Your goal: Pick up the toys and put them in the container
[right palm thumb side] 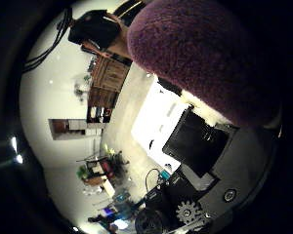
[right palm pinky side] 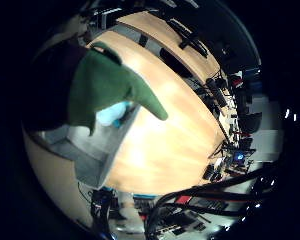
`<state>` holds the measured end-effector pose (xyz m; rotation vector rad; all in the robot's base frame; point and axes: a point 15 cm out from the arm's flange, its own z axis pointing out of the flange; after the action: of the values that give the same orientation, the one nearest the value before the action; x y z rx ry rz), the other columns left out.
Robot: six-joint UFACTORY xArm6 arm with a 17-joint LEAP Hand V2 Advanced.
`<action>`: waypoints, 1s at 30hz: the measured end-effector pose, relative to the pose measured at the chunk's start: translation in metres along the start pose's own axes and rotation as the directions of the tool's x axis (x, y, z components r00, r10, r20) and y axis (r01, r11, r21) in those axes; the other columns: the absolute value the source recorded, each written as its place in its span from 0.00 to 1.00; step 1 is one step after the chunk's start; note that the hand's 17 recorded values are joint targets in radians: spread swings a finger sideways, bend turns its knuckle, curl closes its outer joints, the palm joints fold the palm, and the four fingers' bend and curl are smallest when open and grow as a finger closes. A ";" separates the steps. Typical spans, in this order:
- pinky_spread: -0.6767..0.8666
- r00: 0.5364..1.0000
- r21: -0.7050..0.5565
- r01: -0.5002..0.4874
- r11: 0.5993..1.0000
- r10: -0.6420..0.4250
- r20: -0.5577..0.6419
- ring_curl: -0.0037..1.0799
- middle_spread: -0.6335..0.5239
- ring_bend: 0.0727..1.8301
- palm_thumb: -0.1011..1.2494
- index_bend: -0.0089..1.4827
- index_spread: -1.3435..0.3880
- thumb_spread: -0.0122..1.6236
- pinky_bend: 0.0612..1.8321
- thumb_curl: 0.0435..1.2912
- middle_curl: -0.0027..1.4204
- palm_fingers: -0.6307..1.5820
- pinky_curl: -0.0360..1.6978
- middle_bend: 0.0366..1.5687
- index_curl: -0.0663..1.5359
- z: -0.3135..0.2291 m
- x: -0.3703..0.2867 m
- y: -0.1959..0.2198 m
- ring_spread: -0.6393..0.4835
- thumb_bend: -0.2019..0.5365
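In the little finger side palm view a green plush toy [right palm pinky side: 105, 85] with a light blue part hangs close to the palm, over the open top of a grey fabric container [right palm pinky side: 85, 150]. The container stands on a wooden table [right palm pinky side: 180, 125]. In the thumb side palm view a purple plush surface [right palm thumb side: 205, 54] fills much of the picture, right against the palm. I cannot tell whether the green and the purple plush are one toy. Black equipment in the room shows beside the purple plush. The fingertips are hidden.
The wooden table runs long and reaches past the container. Dark chairs [right palm pinky side: 190, 45] line its far edge. Screens and equipment [right palm pinky side: 235, 155] stand off its end. A white table [right palm thumb side: 158, 122] and wooden cabinets [right palm thumb side: 107, 78] show in the room in the thumb side view.
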<state>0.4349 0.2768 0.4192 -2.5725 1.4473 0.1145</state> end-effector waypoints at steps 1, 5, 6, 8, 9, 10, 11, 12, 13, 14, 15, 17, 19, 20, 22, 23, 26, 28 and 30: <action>0.22 1.000 0.000 -0.003 1.000 0.003 -0.001 0.47 0.39 0.73 0.67 0.74 0.62 0.81 0.64 0.25 0.39 0.87 0.35 0.79 0.40 0.000 0.001 0.000 0.38 0.26; 0.22 1.000 0.001 -0.011 1.000 0.011 -0.003 0.47 0.39 0.73 0.67 0.74 0.62 0.81 0.64 0.25 0.39 0.87 0.35 0.79 0.40 -0.001 0.006 0.000 0.38 0.26; 0.22 1.000 0.002 -0.012 1.000 0.012 -0.004 0.47 0.39 0.73 0.67 0.74 0.62 0.81 0.64 0.25 0.39 0.87 0.35 0.79 0.40 -0.001 0.007 0.000 0.38 0.26; 0.22 1.000 0.000 -0.014 1.000 0.014 -0.004 0.47 0.39 0.73 0.67 0.74 0.62 0.81 0.64 0.25 0.39 0.87 0.35 0.79 0.40 0.000 0.008 0.000 0.38 0.26; 0.22 1.000 0.002 -0.014 1.000 0.014 -0.004 0.47 0.39 0.73 0.67 0.74 0.62 0.81 0.64 0.25 0.39 0.87 0.35 0.79 0.40 -0.001 0.008 0.000 0.38 0.26; 0.22 1.000 0.000 -0.014 1.000 0.014 -0.004 0.47 0.39 0.73 0.67 0.74 0.62 0.81 0.64 0.25 0.39 0.87 0.35 0.79 0.40 0.000 0.008 0.000 0.38 0.26; 0.22 1.000 -0.003 -0.015 1.000 0.015 -0.004 0.47 0.39 0.73 0.67 0.74 0.62 0.81 0.64 0.25 0.39 0.87 0.36 0.79 0.40 0.000 0.008 0.001 0.38 0.26; 0.22 1.000 -0.006 -0.016 1.000 0.016 -0.004 0.47 0.39 0.73 0.67 0.74 0.62 0.81 0.64 0.25 0.39 0.87 0.35 0.79 0.40 0.000 0.009 0.002 0.38 0.26; 0.22 1.000 -0.012 -0.015 1.000 0.015 -0.006 0.47 0.39 0.73 0.66 0.73 0.62 0.81 0.64 0.24 0.39 0.87 0.36 0.79 0.40 0.001 0.009 0.002 0.38 0.25; 0.22 1.000 -0.017 -0.016 1.000 0.016 -0.013 0.47 0.39 0.73 0.65 0.71 0.62 0.80 0.64 0.24 0.39 0.86 0.36 0.79 0.40 0.003 0.011 0.003 0.38 0.25; 0.22 1.000 -0.018 -0.016 1.000 0.016 -0.016 0.47 0.39 0.73 0.64 0.71 0.62 0.80 0.64 0.24 0.39 0.86 0.36 0.79 0.40 0.004 0.012 0.003 0.38 0.25; 0.22 1.000 -0.017 -0.016 1.000 0.016 -0.018 0.47 0.39 0.73 0.64 0.70 0.61 0.80 0.65 0.24 0.39 0.86 0.36 0.79 0.40 0.004 0.013 0.003 0.38 0.25; 0.22 1.000 -0.019 -0.016 1.000 0.016 -0.018 0.47 0.39 0.73 0.63 0.69 0.61 0.80 0.65 0.24 0.39 0.86 0.36 0.79 0.40 0.004 0.013 0.003 0.38 0.25; 0.22 1.000 -0.019 -0.016 1.000 0.016 -0.018 0.47 0.39 0.73 0.63 0.69 0.61 0.80 0.65 0.24 0.39 0.86 0.36 0.79 0.39 0.004 0.013 0.003 0.38 0.25; 0.22 1.000 -0.022 -0.014 1.000 0.013 -0.018 0.47 0.39 0.73 0.63 0.68 0.61 0.80 0.65 0.24 0.39 0.86 0.36 0.79 0.39 0.005 0.013 0.004 0.38 0.25; 0.21 1.000 -0.023 -0.008 1.000 0.007 -0.018 0.47 0.39 0.73 0.60 0.65 0.60 0.79 0.65 0.23 0.39 0.85 0.36 0.79 0.39 0.005 0.013 0.004 0.38 0.23; 0.15 1.000 -0.035 -0.003 0.999 0.002 -0.018 0.47 0.35 0.72 0.41 0.40 0.54 0.73 0.70 0.18 0.35 0.63 0.36 0.67 0.34 0.006 0.014 0.007 0.34 0.15; 0.18 1.000 -0.052 -0.003 0.999 0.002 -0.018 0.47 0.35 0.68 0.33 0.38 0.52 0.69 0.69 0.17 0.33 0.45 0.37 0.57 0.35 0.007 0.016 0.011 0.35 0.15; 0.32 1.000 -0.083 0.005 0.996 -0.006 -0.015 0.42 0.38 0.57 0.25 0.39 0.51 0.66 0.59 0.16 0.30 0.27 0.37 0.51 0.34 0.009 0.017 0.019 0.40 0.16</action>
<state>0.4277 0.2550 0.4058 -2.6490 1.4709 0.1576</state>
